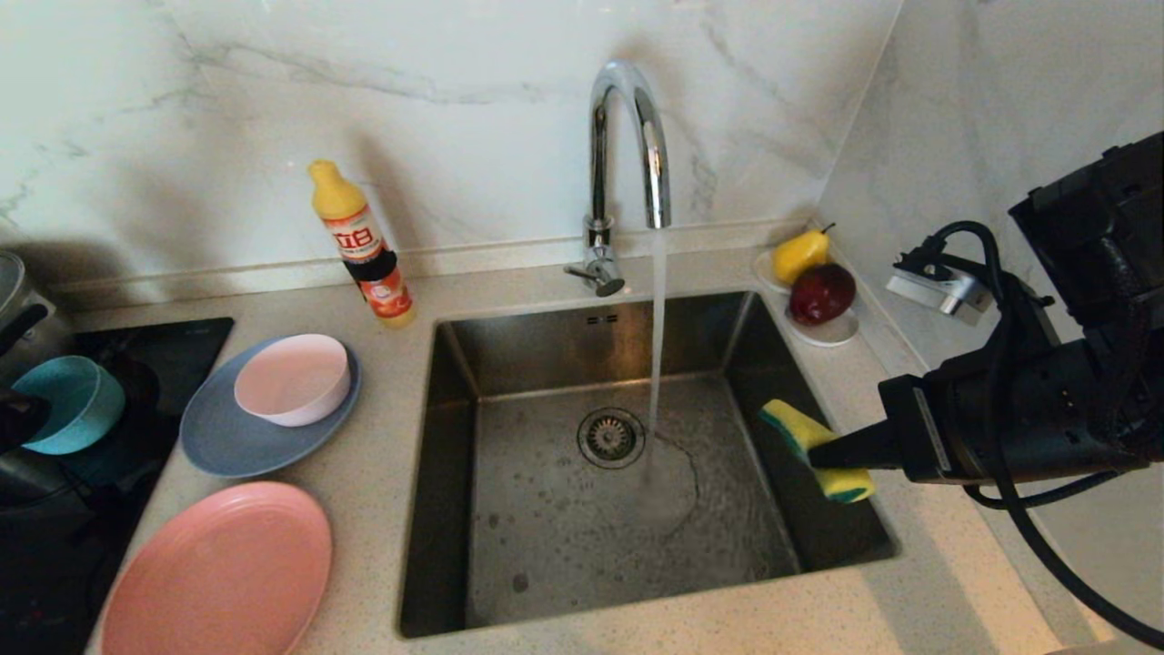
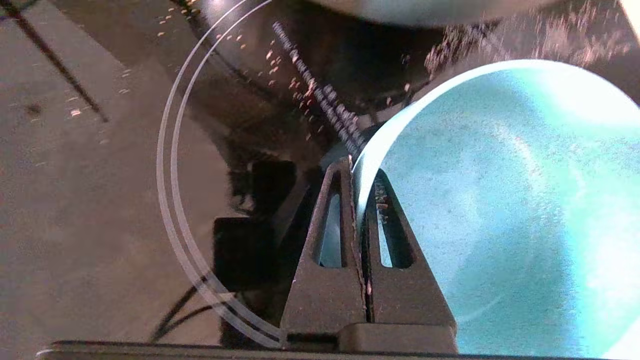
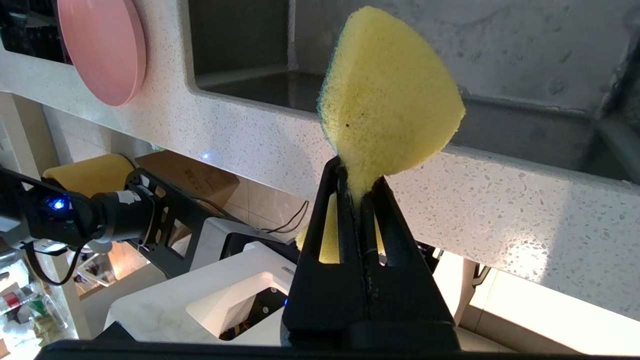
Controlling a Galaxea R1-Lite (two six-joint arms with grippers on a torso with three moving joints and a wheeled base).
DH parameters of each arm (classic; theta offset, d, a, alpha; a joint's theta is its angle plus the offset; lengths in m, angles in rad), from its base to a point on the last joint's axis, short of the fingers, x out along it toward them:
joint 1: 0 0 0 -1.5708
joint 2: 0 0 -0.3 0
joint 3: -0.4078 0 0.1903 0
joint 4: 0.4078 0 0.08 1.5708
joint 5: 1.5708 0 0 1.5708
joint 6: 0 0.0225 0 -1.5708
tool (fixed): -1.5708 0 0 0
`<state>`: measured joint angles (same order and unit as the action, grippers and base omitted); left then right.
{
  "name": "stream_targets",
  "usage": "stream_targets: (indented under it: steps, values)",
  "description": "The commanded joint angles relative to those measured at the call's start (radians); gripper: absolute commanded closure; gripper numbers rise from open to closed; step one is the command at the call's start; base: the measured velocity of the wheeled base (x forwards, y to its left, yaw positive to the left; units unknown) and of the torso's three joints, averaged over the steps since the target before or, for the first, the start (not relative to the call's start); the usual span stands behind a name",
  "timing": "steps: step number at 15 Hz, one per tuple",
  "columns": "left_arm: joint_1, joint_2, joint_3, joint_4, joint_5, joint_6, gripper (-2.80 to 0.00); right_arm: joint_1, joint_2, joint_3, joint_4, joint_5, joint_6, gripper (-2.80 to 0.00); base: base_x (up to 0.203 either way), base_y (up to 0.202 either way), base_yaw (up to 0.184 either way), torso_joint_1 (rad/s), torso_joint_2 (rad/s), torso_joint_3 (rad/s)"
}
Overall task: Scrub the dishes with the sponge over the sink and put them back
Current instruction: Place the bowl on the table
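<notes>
- Four dishes are in play, and none is over the sink [image 1: 509,582]: the teal bowl [image 1: 68,405] sits at the far left over the black cooktop [image 1: 155,350], the pale pink bowl [image 1: 293,378] rests inside the grey-blue plate [image 1: 227,446], and the pink plate [image 1: 218,573] lies on the surface [image 1: 382,509] nearest the robot.
- The left gripper [image 2: 359,200] is pinched tight on the teal bowl's rim, one finger inside the wall and one outside, as the left wrist view shows.
- The right gripper [image 3: 361,192] is clamped on the sponge [image 1: 816,450], squeezing its middle so the yellow body fans out beyond the tips; it hangs over the right side of the basin, beside the stream, not in it.
- Water runs from the chrome faucet [image 1: 627,146] and lands just beside the drain strainer [image 1: 611,438].
- Step in hand, by my reading: setting the teal bowl down on the cooktop, with the scrubbing tool already waiting.
- The next move calls for carrying the teal bowl across the stacked plate and bowl to the basin, keeping the thin rim grip from slipping, and tilting its open side toward the sponge.
- A detergent bottle [image 1: 362,244] stands behind the plates; a pear [image 1: 800,255] and a dark red fruit [image 1: 822,293] sit on a small white dish [image 1: 832,332] at the sink's far right corner.
</notes>
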<state>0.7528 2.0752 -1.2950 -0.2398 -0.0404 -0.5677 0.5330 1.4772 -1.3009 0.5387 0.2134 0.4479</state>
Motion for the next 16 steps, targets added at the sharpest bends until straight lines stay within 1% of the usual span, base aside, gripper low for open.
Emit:
stream_targets:
  steps: [1, 7, 8, 11, 13, 15, 16]
  values:
    - [0.0, 0.016, -0.053, 0.042, 0.0, -0.022, 0.0, -0.001, 0.002, 0.0, 0.003, 0.001, 0.002, 0.0, 0.0, 0.0, 0.0, 0.0, 0.0, 0.0]
    - [-0.001, -0.006, -0.063, 0.073, -0.001, -0.02, 0.0, 0.001, 0.0, 0.002, 0.004, 0.003, 0.002, 0.0, 0.0, 0.0, 0.0, 0.0, 0.0, 0.0]
    - [-0.001, -0.002, -0.063, 0.071, -0.001, -0.018, -2.8, 0.001, 0.0, 0.002, 0.004, 0.003, 0.002, 0.0, 0.0, 0.0, 0.0, 0.0, 0.0, 0.0]
    - [-0.001, -0.002, -0.063, 0.06, -0.001, -0.017, -2.8, 0.001, -0.002, 0.009, 0.003, 0.003, 0.002, 0.0, 0.0, 0.0, 0.0, 0.0, 0.0, 0.0]
    - [-0.001, -0.038, -0.063, 0.063, -0.005, -0.022, -2.8, 0.001, 0.003, 0.017, 0.003, 0.003, 0.002, 0.0, 0.0, 0.0, 0.0, 0.0, 0.0, 0.0]
    - [-0.001, -0.107, -0.054, 0.074, -0.03, -0.023, -2.8, 0.001, 0.006, 0.017, 0.003, 0.003, 0.002, 0.0, 0.0, 0.0, 0.0, 0.0, 0.0, 0.0]
    - [-0.001, -0.171, -0.045, 0.09, -0.06, -0.023, -2.8, 0.001, 0.009, 0.015, 0.003, 0.003, 0.002, 0.0, 0.0, 0.0, 0.0, 0.0, 0.0, 0.0]
